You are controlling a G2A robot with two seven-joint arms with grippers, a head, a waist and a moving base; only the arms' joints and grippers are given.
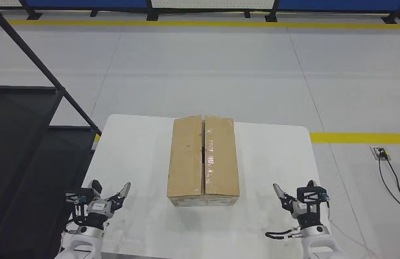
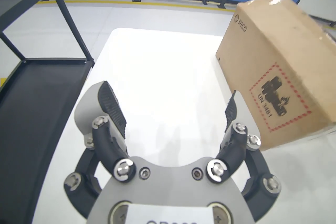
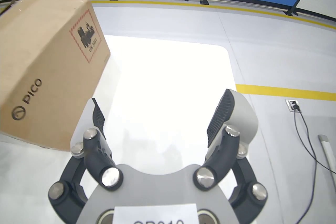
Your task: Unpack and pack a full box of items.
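Top view: a closed cardboard box (image 1: 203, 160) stands mid-table, flaps shut, glossy tape (image 1: 204, 139) along its centre seam.
Left gripper (image 1: 107, 193): fingers spread wide, holding nothing, near the table's front edge, well apart from the box.
Right gripper (image 1: 295, 193): equally wide open and empty, off the box's other side.
Handling: expect stiff walls and, if full, real weight; the tape looks slick. You'd likely do best at the flap edges by the seam.
Surroundings: white table (image 1: 135, 155); black shelf rack (image 1: 31, 162) just beside its left edge, which may hem your left arm's outward swing.
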